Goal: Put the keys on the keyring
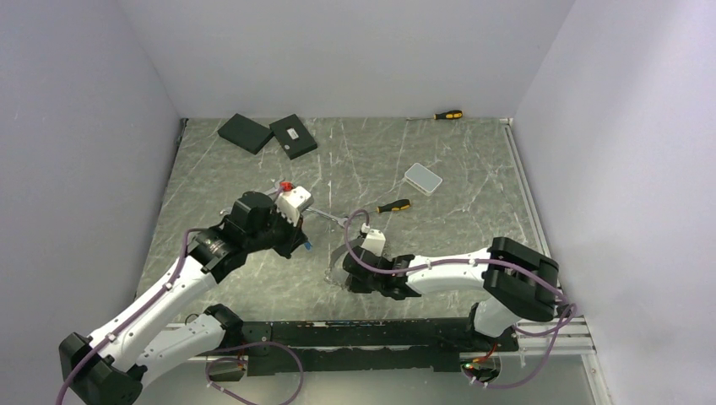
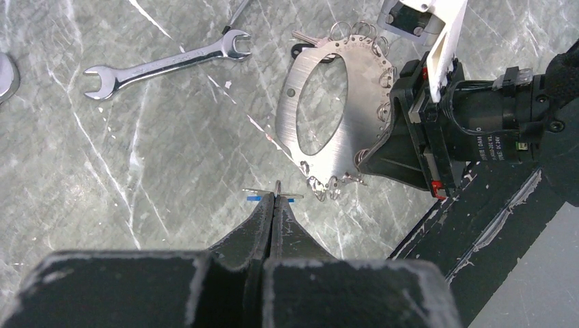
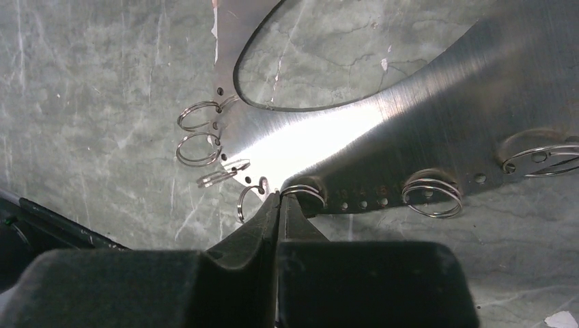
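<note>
Threading stage: left pincer (image 2: pixel 274 200) clamps what looks like a small key (image 2: pixel 278 186), right pincer (image 3: pixel 280 199) pinches the rim of the keyring plate (image 3: pixel 410 130); next, the key must meet a split ring (image 3: pixel 304 193).

**Middle Crowded, Sides Open**

The plate (image 2: pixel 365 82), held at its edge by the right gripper (image 3: pixel 280 197), and a spanner (image 2: pixel 164 65) fill mid-table. Two black boxes (image 1: pixel 268 133) block the upper left; a clear box (image 1: pixel 423 177) and screwdriver (image 1: pixel 393 205) sit centre-right. Another screwdriver lies upper right.
</note>
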Robot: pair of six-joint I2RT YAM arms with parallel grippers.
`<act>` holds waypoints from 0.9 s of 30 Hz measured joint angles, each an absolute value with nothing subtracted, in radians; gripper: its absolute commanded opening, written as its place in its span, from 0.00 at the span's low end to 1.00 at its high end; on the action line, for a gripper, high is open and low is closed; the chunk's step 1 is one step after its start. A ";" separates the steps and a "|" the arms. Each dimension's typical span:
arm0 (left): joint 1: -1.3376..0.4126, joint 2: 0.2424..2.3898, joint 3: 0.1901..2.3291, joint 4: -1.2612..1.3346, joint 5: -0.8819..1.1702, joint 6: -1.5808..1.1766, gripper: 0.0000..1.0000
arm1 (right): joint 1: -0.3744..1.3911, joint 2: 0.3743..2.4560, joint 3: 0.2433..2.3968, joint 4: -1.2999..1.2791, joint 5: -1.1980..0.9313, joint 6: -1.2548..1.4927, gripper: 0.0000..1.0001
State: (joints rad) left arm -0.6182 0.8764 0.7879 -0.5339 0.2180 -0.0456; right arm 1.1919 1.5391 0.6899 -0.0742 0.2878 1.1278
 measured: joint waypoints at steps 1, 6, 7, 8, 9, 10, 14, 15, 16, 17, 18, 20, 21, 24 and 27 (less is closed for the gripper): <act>-0.618 0.874 0.788 -0.536 0.218 -0.046 0.00 | 1.192 1.541 0.693 -0.078 0.290 1.131 0.00; -0.618 0.867 0.788 -0.538 0.212 -0.046 0.00 | 1.193 1.544 0.698 -0.082 0.299 1.125 0.00; -0.618 0.867 0.788 -0.537 0.212 -0.046 0.00 | 1.193 1.540 0.696 -0.079 0.299 1.114 0.00; -0.618 0.866 0.788 -0.538 0.212 -0.046 0.00 | 1.193 1.531 0.689 -0.076 0.299 1.099 0.00; -0.618 0.866 0.788 -0.538 0.212 -0.046 0.00 | 1.193 1.518 0.679 -0.074 0.300 1.082 0.00; -0.618 0.866 0.788 -0.538 0.212 -0.046 0.00 | 1.193 1.496 0.662 -0.069 0.300 1.058 0.00; -0.618 0.864 0.788 -0.538 0.213 -0.045 0.00 | 1.193 1.331 0.588 -0.051 0.296 0.924 0.00; -0.618 0.862 0.788 -0.538 0.214 -0.045 0.00 | 1.193 1.294 0.577 -0.039 0.292 0.894 0.00; -0.618 0.857 0.788 -0.537 0.218 -0.046 0.00 | 1.190 1.251 0.562 -0.019 0.282 0.853 0.00; -0.618 0.852 0.788 -0.536 0.223 -0.046 0.00 | 1.187 1.207 0.549 0.000 0.273 0.809 0.00; -0.618 0.843 0.788 -0.534 0.233 -0.047 0.00 | 1.184 1.164 0.537 0.021 0.258 0.764 0.00; -0.618 0.823 0.788 -0.527 0.256 -0.051 0.00 | 1.179 1.102 0.518 0.061 0.228 0.688 0.00; -0.618 0.813 0.788 -0.520 0.271 -0.054 0.00 | 1.178 1.073 0.508 0.082 0.212 0.648 0.00; -0.619 0.789 0.797 -0.509 0.331 -0.063 0.00 | 1.171 1.002 0.470 0.151 0.160 0.539 0.00; -0.619 0.789 0.835 -0.512 0.378 -0.064 0.00 | 1.166 0.946 0.414 0.239 0.113 0.456 0.00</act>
